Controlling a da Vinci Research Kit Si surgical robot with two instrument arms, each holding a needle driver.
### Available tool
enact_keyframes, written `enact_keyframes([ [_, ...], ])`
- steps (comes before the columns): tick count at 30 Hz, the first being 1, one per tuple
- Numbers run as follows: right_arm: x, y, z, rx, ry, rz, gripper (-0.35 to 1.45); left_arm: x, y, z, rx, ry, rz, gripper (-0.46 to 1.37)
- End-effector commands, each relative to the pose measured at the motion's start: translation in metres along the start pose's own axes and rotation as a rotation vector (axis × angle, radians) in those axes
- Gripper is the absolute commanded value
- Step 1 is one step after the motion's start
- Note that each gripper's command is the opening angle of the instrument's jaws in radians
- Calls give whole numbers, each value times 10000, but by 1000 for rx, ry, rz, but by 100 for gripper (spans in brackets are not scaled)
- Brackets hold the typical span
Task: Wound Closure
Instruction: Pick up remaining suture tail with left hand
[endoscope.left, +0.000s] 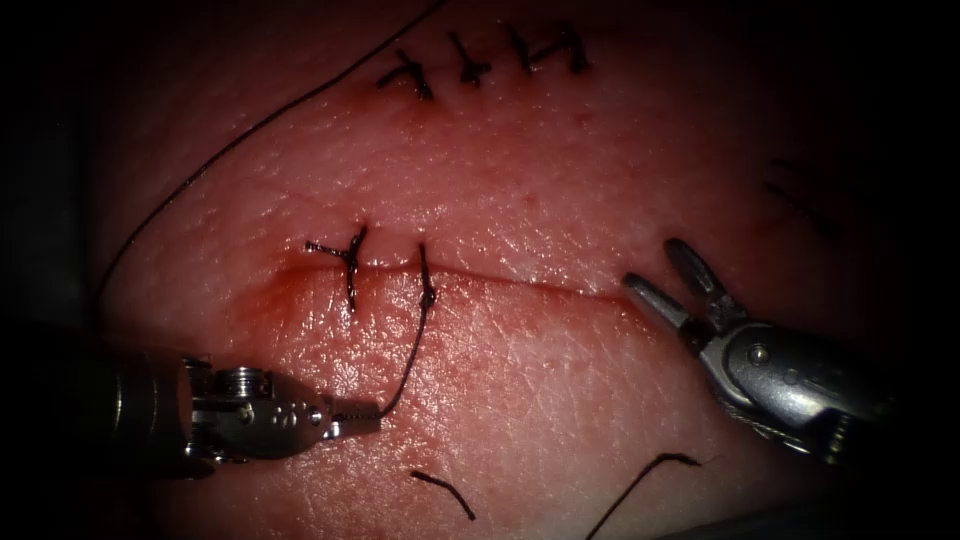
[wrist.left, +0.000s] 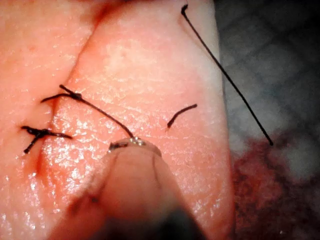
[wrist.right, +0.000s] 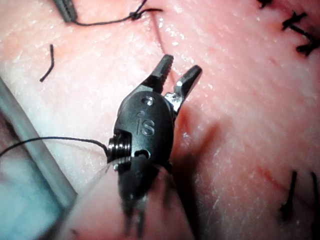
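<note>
Tissue (endoscope.left: 520, 400) is pink and wet, with the cut (endoscope.left: 500, 275) running left to right across its middle; red fluid (endoscope.left: 290, 285) pools at the cut's left end. A finished knot (endoscope.left: 345, 255) crosses the cut there, ends sticking out. Just right of it sits a second stitch (endoscope.left: 425, 285), knotted at the cut.

From that stitch the thread (endoscope.left: 410, 350) curves down to the left tool (endoscope.left: 355, 418), jaws clamped on the thread's end (tips small, but no gap seen). Below the cut lie a short cut end (endoscope.left: 445, 492) and a longer loose strand (endoscope.left: 640, 490). Right tool (endoscope.left: 680, 285) hovers at the cut's right end, jaws spread, holding nothing.

Older row of stitches (endoscope.left: 490, 60) sits above, well apart. A long thread (endoscope.left: 250, 130) trails off up and to the left.

Left wrist view: thread (wrist.left: 100, 109) runs in a gentle curve from knot to the tool tip (wrist.left: 132, 144); tissue edge and a dark worktop (wrist.left: 280, 60) beyond. Right wrist view: serrated open jaws of the right tool (wrist.right: 175, 75) hang over the cut; a thread (wrist.right: 60, 140) passes by its wrist.
</note>
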Motion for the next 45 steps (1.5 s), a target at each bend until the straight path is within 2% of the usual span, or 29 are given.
enact_keyframes([
  [1,-1,-1,2,25,13,-24,56,3,-1,-2,-13,-3,-5,-35],
  [4,-6,-13,11,89,36,-121,76,9,-9,-9,-5,10,-3,-35],
  [8,-12,-23,21,157,77,-256,81,15,-14,-15,-1,14,8,-35],
  [9,-16,-28,26,188,93,-289,98,18,-16,-17,-3,16,9,-35],
  [11,-20,-35,32,225,111,-307,118,21,-19,-21,-3,26,12,-35],
  [15,-25,-49,44,290,121,-371,132,27,-23,-28,4,33,17,-35],
  [21,-26,-64,57,361,149,-488,132,35,-27,-38,15,46,22,-35],
  [25,-27,-72,64,382,177,-512,130,40,-30,-44,19,41,36,-35],
  [32,-30,-83,79,336,168,-562,133,49,-29,-53,26,45,42,-35],
  [45,-28,-109,114,342,186,-566,133,58,-25,-60,30,50,51,-35],
])
